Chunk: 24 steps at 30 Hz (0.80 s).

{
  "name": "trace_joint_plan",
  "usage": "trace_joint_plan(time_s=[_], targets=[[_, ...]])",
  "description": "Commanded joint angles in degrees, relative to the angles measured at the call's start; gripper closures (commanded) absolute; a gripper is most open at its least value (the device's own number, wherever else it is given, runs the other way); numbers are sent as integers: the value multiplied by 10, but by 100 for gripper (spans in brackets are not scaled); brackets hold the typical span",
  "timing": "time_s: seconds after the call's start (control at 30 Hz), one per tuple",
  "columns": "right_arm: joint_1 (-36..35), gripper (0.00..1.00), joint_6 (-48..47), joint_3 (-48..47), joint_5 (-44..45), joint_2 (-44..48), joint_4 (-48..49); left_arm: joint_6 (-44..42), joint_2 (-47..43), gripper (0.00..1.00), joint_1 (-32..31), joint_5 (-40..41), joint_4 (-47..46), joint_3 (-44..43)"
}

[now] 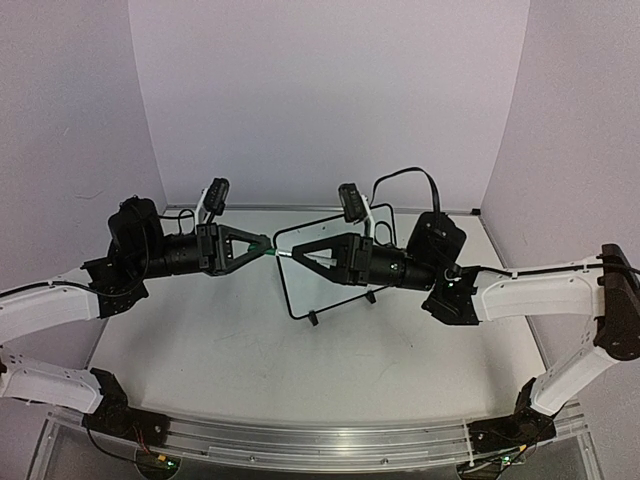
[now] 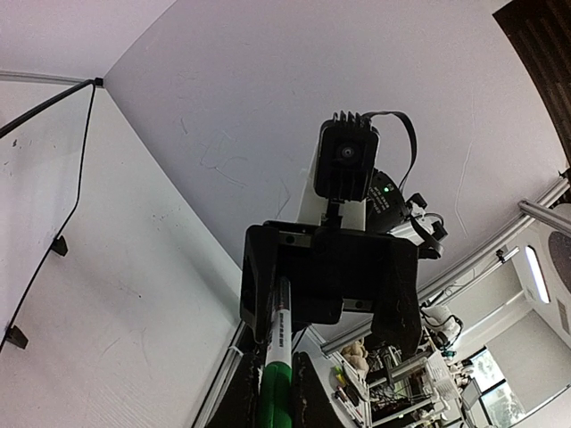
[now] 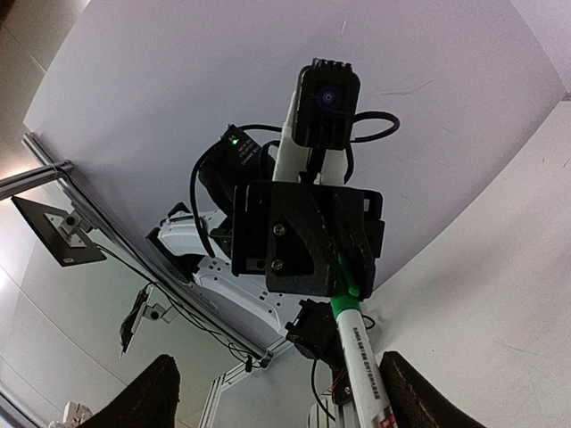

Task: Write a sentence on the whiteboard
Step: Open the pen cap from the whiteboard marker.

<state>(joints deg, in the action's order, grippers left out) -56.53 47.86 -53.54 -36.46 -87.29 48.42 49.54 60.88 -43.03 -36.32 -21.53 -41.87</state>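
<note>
Whiteboard (image 1: 308, 288) sits directly below the right pincer (image 1: 297, 255), no writing visible on it. Right pincer is open around the marker (image 3: 361, 361), left pincer (image 1: 264, 246) clamped on its green cap (image 2: 275, 392) — likely uncapping. Pull straight apart along the marker — no sideways bend. Marker print too small to read.

My left gripper (image 1: 267, 247) and my right gripper (image 1: 297, 255) met tip to tip above the table (image 1: 200, 340), left one on the left, the marker (image 1: 283, 252) bridging them. The whiteboard (image 1: 312, 292) sat mid-table, overlapped by my right gripper from overhead.
</note>
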Motion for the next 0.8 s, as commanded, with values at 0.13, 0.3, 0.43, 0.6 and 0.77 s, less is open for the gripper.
trace_joint_plan(time_s=[0.13,0.3,0.43,0.6,0.77], targets=[[0,29,2,-17,-10,-11,34,-9,-3,100,1,-3,2,-20],[0,31,3,-21,-17,-15,32,-8,-1,100,1,-2,-1,-21],[1,32,3,-23,-20,-17,31,-6,6,100,1,-4,0,-22],[1,34,0,-25,-20,-17,24,-5,13,100,1,-16,-3,-22],[0,40,-4,-26,-17,-19,15,-3,19,100,1,-25,-2,-23]])
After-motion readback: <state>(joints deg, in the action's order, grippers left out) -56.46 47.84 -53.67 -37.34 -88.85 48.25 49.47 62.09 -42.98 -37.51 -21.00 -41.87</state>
